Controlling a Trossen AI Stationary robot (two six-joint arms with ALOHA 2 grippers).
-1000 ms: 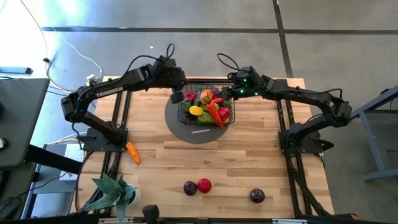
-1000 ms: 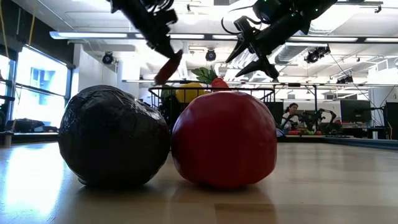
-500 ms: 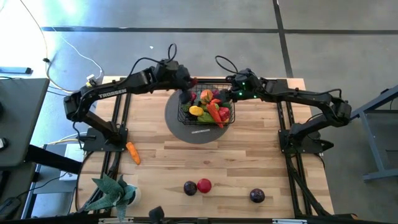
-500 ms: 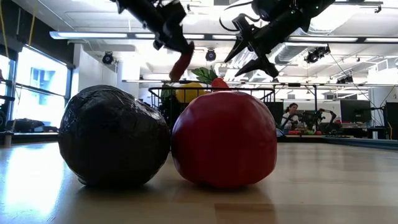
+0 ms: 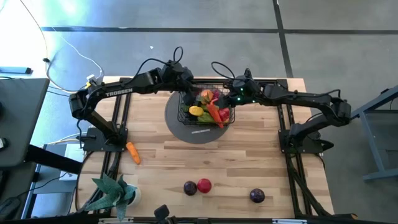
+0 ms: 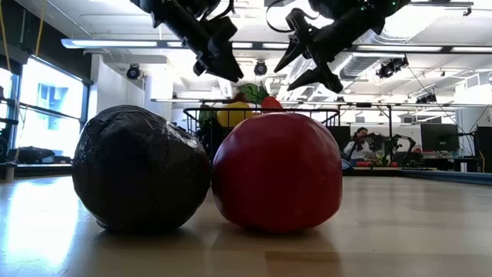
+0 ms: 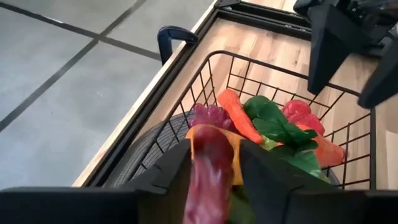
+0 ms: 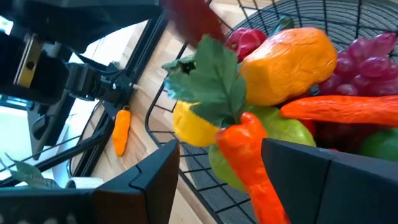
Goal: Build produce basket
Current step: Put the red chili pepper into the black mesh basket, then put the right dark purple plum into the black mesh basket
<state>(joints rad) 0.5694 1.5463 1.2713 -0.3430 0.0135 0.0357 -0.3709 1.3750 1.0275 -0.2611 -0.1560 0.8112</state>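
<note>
Basket (image 5: pixel 208 106) on grey mat (image 5: pixel 186 127), far-centre table (image 5: pixel 249 162), well filled.

You have left: carrot (image 5: pixel 132 152) near left edge, red fruit (image 5: pixel 204 185) and two dark ones (image 5: pixel 190 188) at near edge.

Left gripper (image 7: pixel 213 155) over basket, jaws parting around reddish piece (image 7: pixel 208 177); second ago it hung left of basket, clamped.

Right gripper (image 8: pixel 221 168) over basket's right, released, empty, unchanged.
</note>
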